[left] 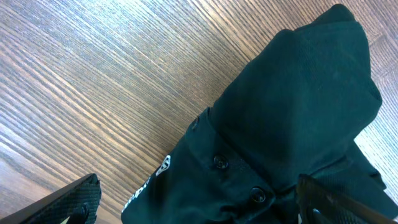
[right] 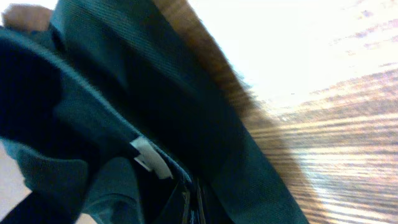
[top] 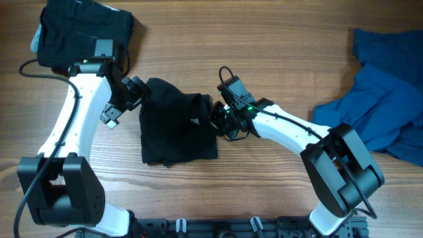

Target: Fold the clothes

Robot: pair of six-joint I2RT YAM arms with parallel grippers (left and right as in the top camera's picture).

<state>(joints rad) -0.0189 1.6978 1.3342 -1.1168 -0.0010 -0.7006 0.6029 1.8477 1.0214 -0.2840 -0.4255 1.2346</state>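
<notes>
A black shirt (top: 175,129) lies crumpled in the middle of the wooden table. Its buttoned placket and white print show in the left wrist view on the shirt (left: 280,124). My left gripper (top: 127,102) stands open at the shirt's left edge, with no cloth between its wide-apart fingers (left: 68,202). My right gripper (top: 215,119) is shut on the shirt's right edge. In the right wrist view, dark cloth with a white label (right: 149,158) fills the frame around the shut gripper (right: 193,199).
A folded black garment (top: 79,33) sits at the back left, behind the left arm. A heap of blue garments (top: 390,99) lies at the right edge. Bare wood (top: 264,46) shows behind the shirt.
</notes>
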